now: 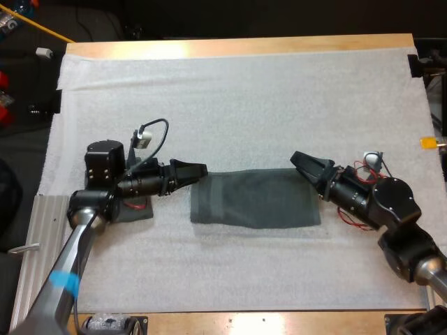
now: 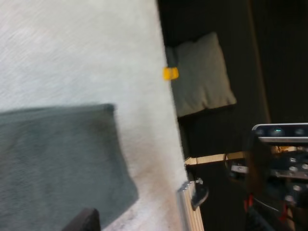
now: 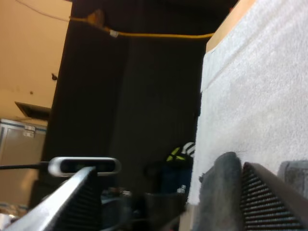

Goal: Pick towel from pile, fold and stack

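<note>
- Centre of the white mat (image 1: 230, 91) on the desk (image 1: 230, 47): dark grey-green towel (image 1: 255, 199), folded, lying flat.
- left gripper (image 1: 198, 169) at the towel's left edge; can't tell its state.
- right gripper (image 1: 302, 162) at the towel's right end, fingers spread, holding nothing.

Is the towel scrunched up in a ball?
No, the dark grey-green towel lies flat as a folded rectangle on the white mat.

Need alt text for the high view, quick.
A dark grey-green towel lies flat on the white mat. The left hand is at its left edge, the open right hand at its far right corner.
</note>
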